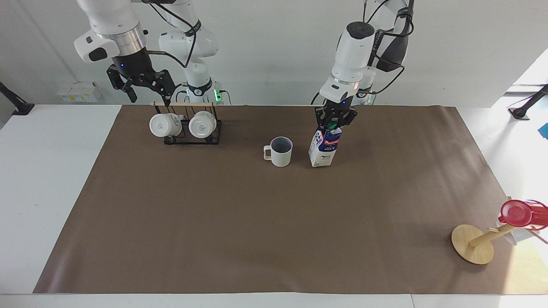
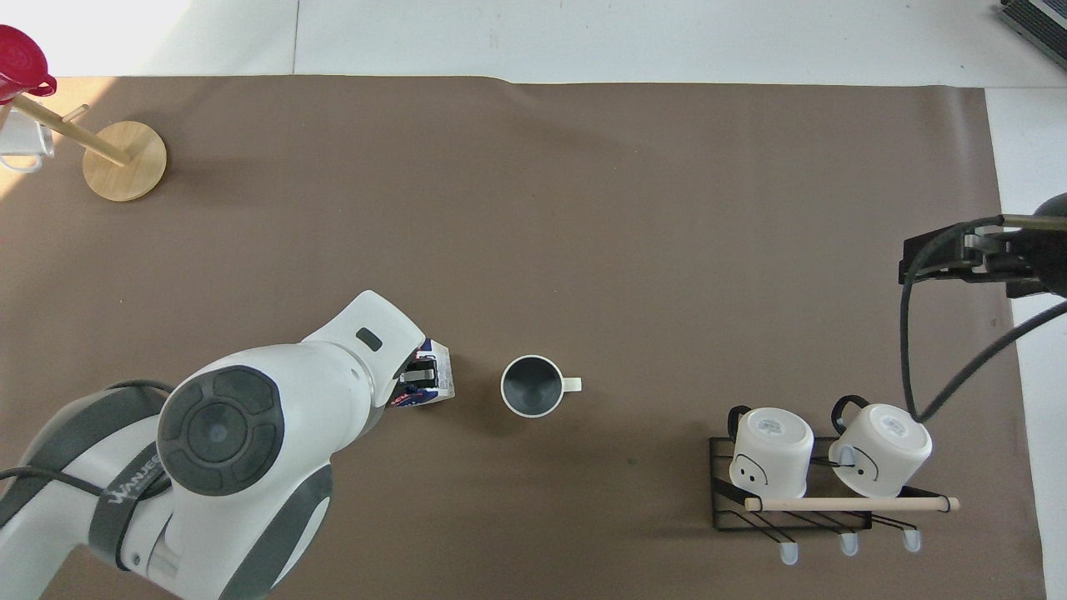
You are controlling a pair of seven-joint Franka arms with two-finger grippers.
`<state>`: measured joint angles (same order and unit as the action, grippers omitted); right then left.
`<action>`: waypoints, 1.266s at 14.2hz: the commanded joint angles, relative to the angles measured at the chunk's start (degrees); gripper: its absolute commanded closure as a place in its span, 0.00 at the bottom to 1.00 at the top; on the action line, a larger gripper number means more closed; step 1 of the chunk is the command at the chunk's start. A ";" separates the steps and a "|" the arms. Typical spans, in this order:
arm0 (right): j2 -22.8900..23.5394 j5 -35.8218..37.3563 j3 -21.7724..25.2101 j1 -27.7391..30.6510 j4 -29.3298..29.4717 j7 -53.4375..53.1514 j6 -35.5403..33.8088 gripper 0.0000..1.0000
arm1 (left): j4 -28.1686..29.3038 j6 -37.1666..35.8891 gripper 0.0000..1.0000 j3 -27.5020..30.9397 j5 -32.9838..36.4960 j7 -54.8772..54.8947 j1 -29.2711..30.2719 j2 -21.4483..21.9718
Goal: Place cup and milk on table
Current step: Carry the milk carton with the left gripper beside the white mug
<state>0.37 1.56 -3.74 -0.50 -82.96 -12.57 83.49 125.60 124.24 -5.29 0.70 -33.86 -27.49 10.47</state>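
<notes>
The left gripper [image 1: 336, 121] is clamped tight on the top of the milk carton [image 1: 323, 149]. The carton is held tilted just above the brown table [image 1: 274, 222], just beside the cup [image 1: 279, 151]. The right gripper [image 1: 143, 87] hangs wide open with nothing in it, above the rack [image 1: 192, 130] holding two white mugs [image 1: 162, 125].

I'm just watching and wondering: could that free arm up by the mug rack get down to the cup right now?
Probably yes. The right gripper is open and empty, up over the rack. The cup stands open-topped on the table, with bare sheet toward that arm; the milk, held by the left gripper, is beside it at the left arm's end.
</notes>
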 commanded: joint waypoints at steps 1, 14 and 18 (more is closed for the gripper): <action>0.95 -0.51 -0.66 0.94 1.93 1.67 -1.49 0.00 | 2.54 3.11 0.57 0.72 2.90 -3.31 -2.21 0.51; 0.43 -1.74 -0.31 1.91 0.79 1.23 -1.05 0.00 | 3.86 2.33 0.22 0.72 2.99 -4.72 -3.44 0.42; 0.43 -1.74 -0.31 1.91 0.79 1.23 -1.05 0.00 | 3.16 2.06 0.00 0.72 2.99 -5.69 -3.44 0.25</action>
<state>0.67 1.07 -3.71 0.43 -82.63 -12.57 82.94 128.60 126.17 -5.43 2.01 -37.81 -29.64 10.37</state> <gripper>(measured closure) 0.000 0.084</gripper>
